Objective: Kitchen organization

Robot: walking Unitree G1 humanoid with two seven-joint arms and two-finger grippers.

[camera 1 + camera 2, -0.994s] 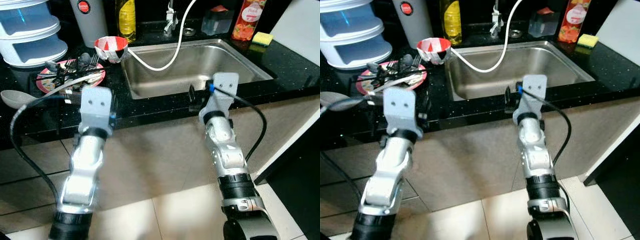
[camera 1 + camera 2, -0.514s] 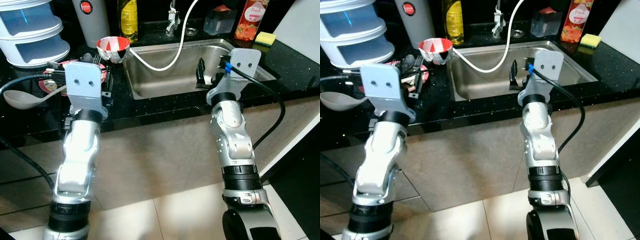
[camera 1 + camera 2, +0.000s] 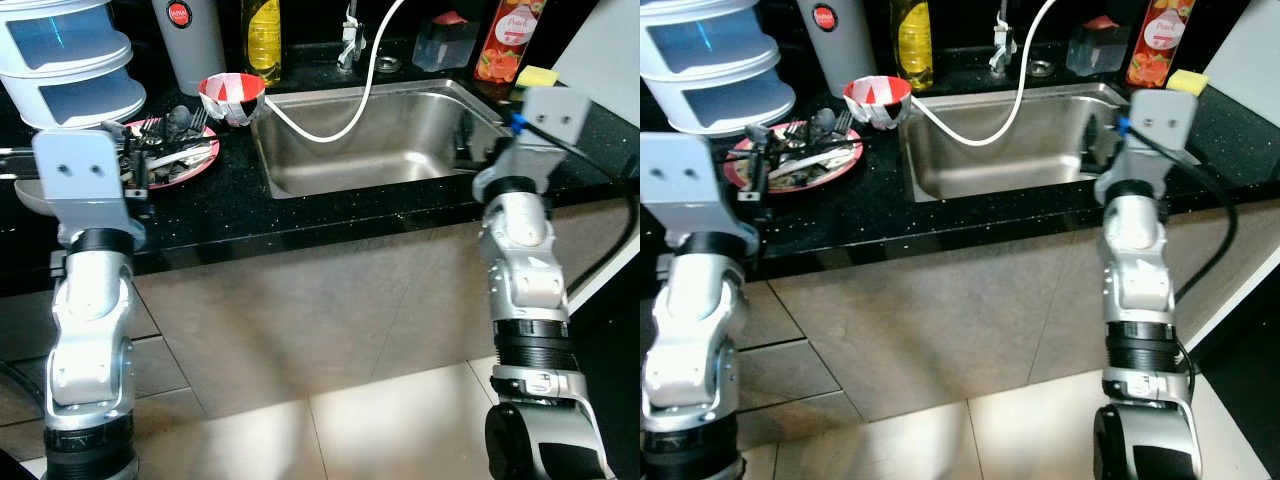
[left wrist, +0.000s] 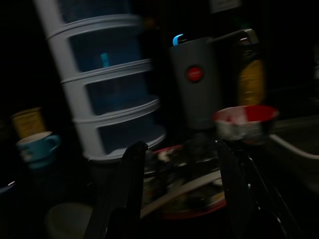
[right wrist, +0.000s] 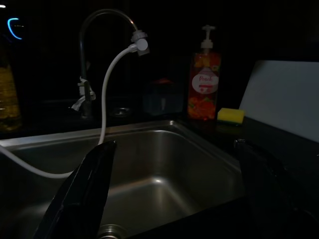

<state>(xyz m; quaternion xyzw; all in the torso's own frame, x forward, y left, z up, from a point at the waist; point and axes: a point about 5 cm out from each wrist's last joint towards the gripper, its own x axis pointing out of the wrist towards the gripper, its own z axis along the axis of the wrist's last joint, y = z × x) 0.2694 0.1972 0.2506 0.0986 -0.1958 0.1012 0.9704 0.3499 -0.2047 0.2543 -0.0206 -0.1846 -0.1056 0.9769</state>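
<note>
Both arms have swung outward; left gripper point(image 4: 182, 189), fingers apart, faces the plate point(image 3: 205, 160) upper left; right gripper point(image 5: 174, 189), fingers apart, faces the sink point(image 3: 380, 130).

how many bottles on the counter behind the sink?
2. A yellow bottle stands at the sink's back left corner, beside the grey tumbler. An orange pump bottle stands at the back right, next to the yellow sponge. Others may be out of frame.

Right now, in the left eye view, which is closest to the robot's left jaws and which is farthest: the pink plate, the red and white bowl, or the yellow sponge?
From the left gripper:
1. Pink plate, just ahead, piled with cutlery.
2. Red and white bowl, farther back by the sink's corner.
3. Yellow sponge, far across the sink on the right.
</note>
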